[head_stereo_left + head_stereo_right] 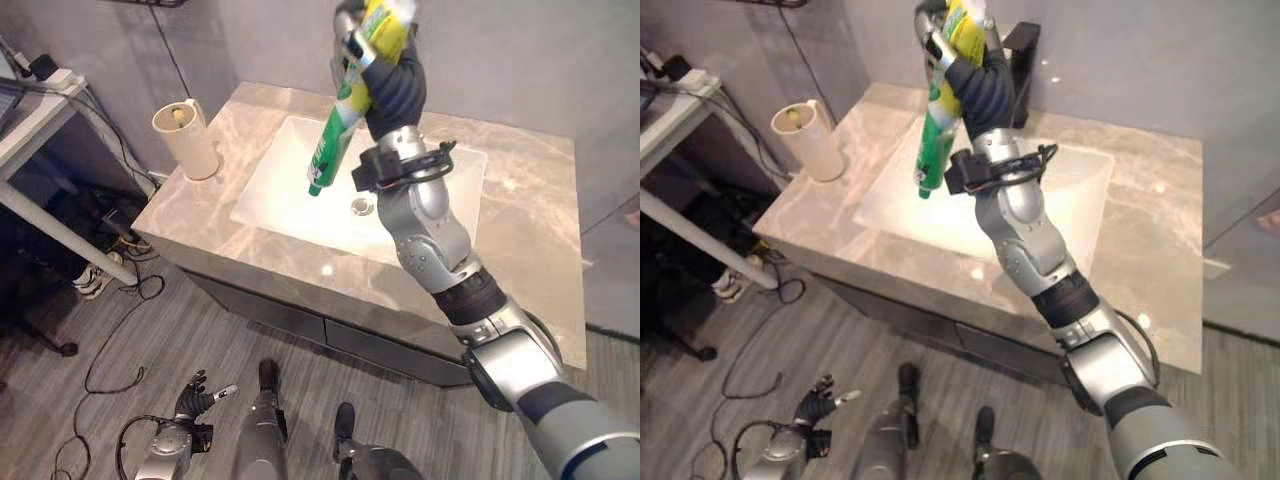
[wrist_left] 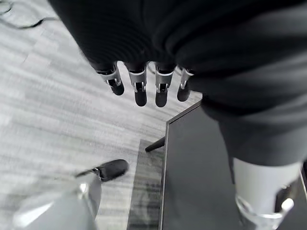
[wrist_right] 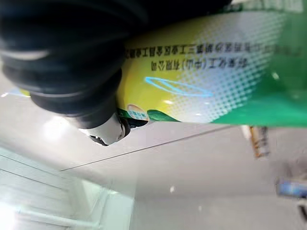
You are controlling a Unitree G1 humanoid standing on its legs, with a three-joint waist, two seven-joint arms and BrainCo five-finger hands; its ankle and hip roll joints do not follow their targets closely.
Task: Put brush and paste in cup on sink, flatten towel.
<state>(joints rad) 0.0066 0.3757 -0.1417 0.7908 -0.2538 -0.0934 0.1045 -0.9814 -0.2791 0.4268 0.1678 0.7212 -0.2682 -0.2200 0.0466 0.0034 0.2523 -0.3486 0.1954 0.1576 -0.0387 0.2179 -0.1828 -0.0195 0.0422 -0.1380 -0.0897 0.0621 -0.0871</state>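
One marble counter (image 1: 520,190) | white sink (image 1: 290,180) | grey plank floor (image 1: 120,420)

Right robot hand (image 1: 368,45) and toothpaste tube (image 1: 335,130) top cut off by frame edge.

I counted one green-and-yellow toothpaste tube (image 1: 335,135), gripped in my right hand (image 1: 372,55). One cream plastic cup with a handle (image 1: 187,139) stood on the marble desk (image 1: 520,215), beside one white rectangular sink basin (image 1: 275,175). One black faucet (image 1: 1023,48) rose behind the basin.
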